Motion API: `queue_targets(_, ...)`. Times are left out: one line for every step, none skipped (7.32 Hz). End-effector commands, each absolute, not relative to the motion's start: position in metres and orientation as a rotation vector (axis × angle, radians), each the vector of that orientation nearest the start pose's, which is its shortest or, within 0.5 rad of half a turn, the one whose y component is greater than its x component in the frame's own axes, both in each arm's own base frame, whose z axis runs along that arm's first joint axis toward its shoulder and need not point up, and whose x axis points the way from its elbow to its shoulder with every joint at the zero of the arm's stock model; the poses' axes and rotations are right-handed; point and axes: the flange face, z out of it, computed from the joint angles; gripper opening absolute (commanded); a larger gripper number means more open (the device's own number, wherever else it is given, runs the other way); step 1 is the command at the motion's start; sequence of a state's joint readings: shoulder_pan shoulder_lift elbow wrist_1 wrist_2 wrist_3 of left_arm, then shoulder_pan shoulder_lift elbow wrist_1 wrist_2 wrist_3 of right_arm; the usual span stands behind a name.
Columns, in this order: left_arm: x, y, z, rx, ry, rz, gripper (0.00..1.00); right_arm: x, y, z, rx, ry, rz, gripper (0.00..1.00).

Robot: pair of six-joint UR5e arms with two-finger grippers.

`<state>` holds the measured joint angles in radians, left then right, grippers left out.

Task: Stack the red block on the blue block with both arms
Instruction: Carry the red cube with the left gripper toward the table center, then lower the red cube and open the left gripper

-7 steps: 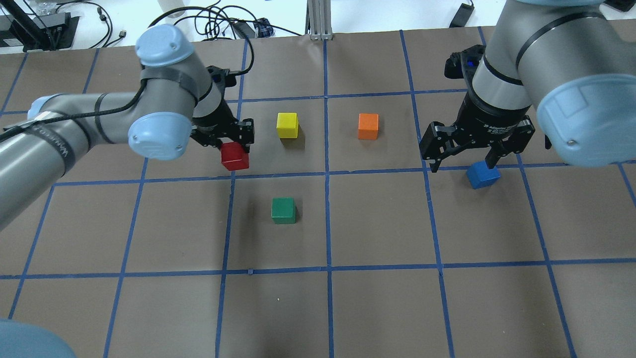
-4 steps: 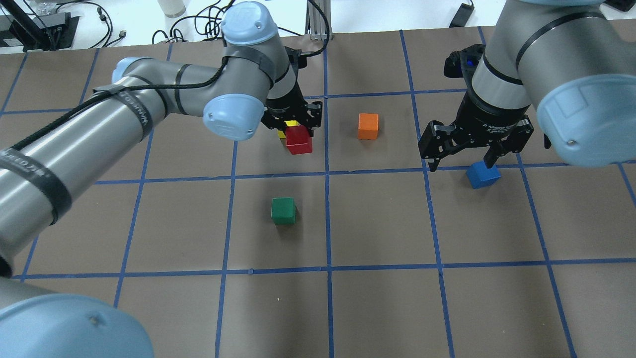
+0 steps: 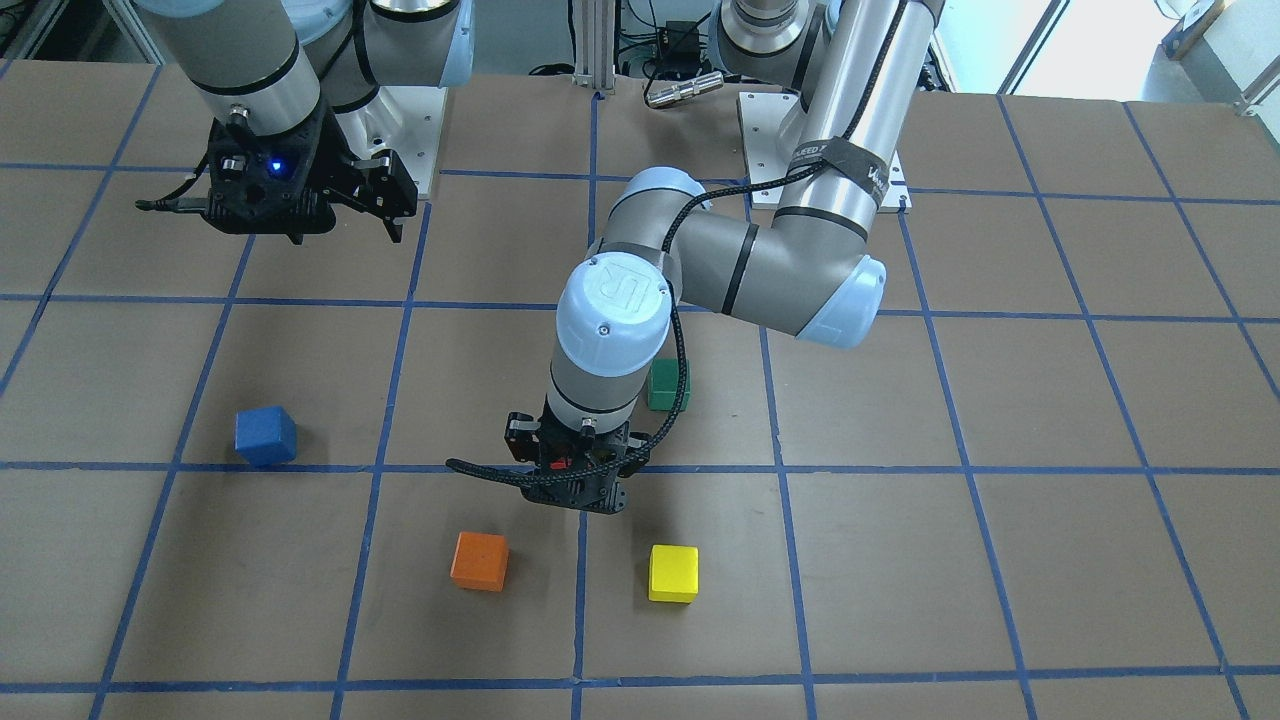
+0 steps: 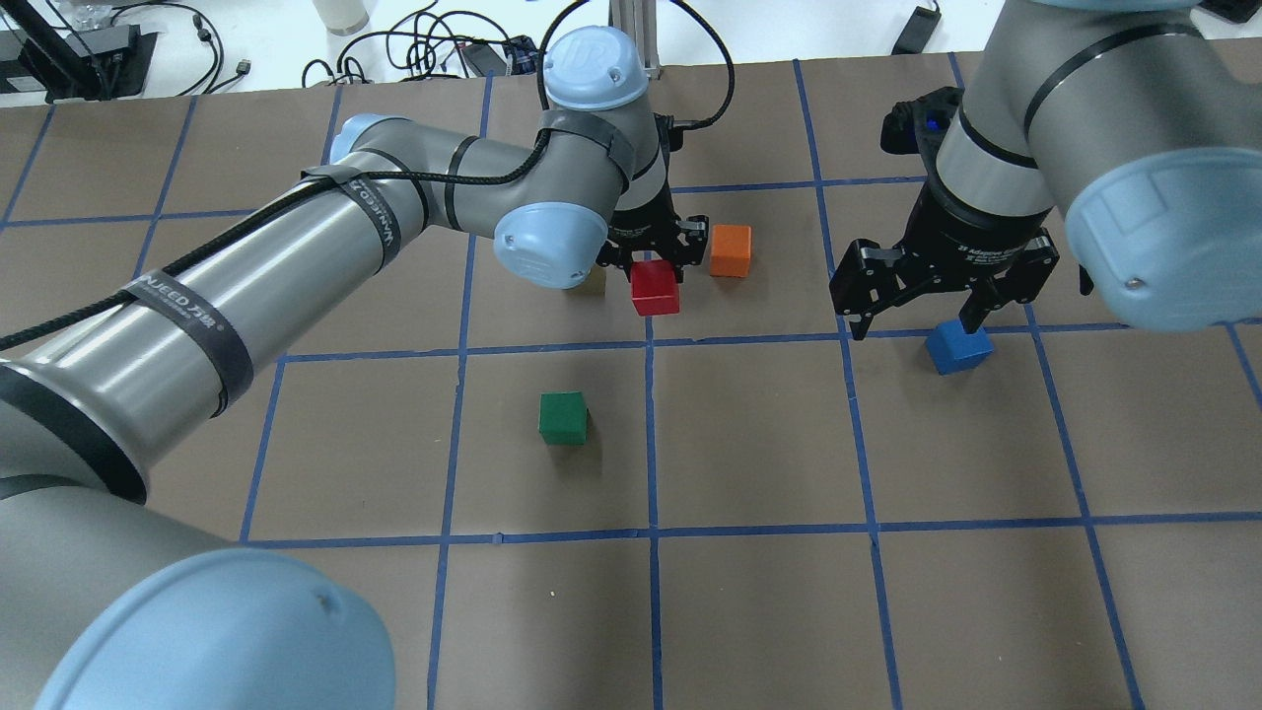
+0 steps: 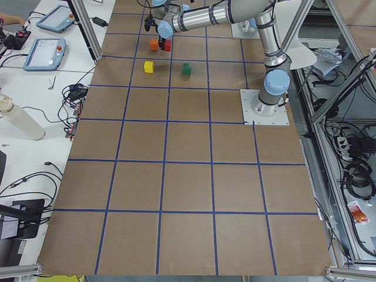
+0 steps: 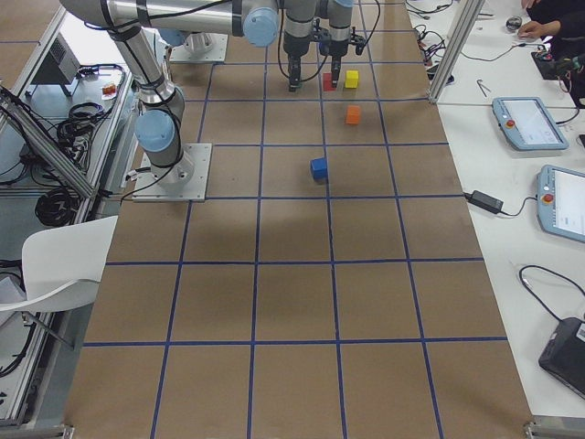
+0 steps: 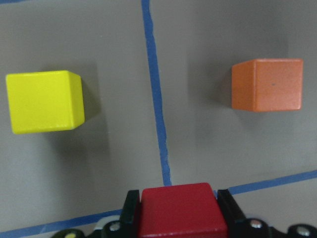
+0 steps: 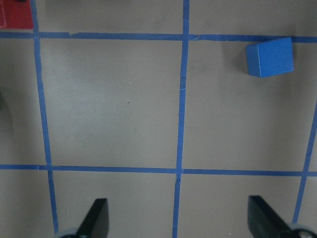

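My left gripper (image 4: 656,264) is shut on the red block (image 4: 655,288) and holds it above the table, near the grid line between the yellow and orange cubes. In the left wrist view the red block (image 7: 182,210) sits between the two black fingers. The blue block (image 4: 958,347) lies on the brown table at the right, and also shows in the front view (image 3: 266,436). My right gripper (image 4: 917,320) is open and empty, raised above the table just beside the blue block. In the right wrist view the blue block (image 8: 270,57) lies ahead, off to the right.
An orange cube (image 4: 731,249) lies just right of the red block. A yellow cube (image 3: 673,573) lies to its left, hidden by my left arm in the overhead view. A green cube (image 4: 563,417) lies nearer the robot. Blue tape lines mark a grid on the table (image 4: 749,611).
My left arm has swung to the right with the red block, from left of the yellow cube, past it, to beside the orange cube. The right arm has not moved.
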<state>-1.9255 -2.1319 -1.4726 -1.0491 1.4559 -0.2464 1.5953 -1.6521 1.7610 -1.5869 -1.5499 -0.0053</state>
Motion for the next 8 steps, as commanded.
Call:
queue_targets(-0.376,-0.582,0.224,0.187,3.218,0.003,0.00,0.147,-0.442,0.435,-0.044,3.114,0.146,1.00)
queue_targets(-0.373,-0.574,0.225,0.199,3.189,-0.009,0.00,0.147,-0.442,0.435,-0.044,3.114,0.146,1.00)
queue_targets(-0.371,-0.565,0.221,0.203,3.176,0.013,0.00,0.147,-0.442,0.435,-0.044,3.114,0.146,1.00)
queue_targets(-0.363,-0.556,0.207,0.199,3.129,0.039,0.00,0.147,-0.442,0.434,-0.044,3.114,0.149,1.00)
queue_targets(-0.357,-0.563,0.203,0.182,3.121,-0.002,0.03,0.147,-0.442,0.434,-0.044,3.114,0.149,1.00)
queue_targets(-0.360,-0.564,0.188,0.156,3.125,-0.017,0.88,0.146,-0.441,0.434,-0.046,3.115,0.151,1.00)
queue_targets(-0.363,-0.569,0.200,0.152,3.152,-0.078,1.00,0.146,-0.441,0.434,-0.046,3.117,0.151,1.00)
queue_targets(-0.364,-0.568,0.213,0.148,3.164,-0.098,1.00,0.146,-0.441,0.434,-0.047,3.125,0.151,1.00)
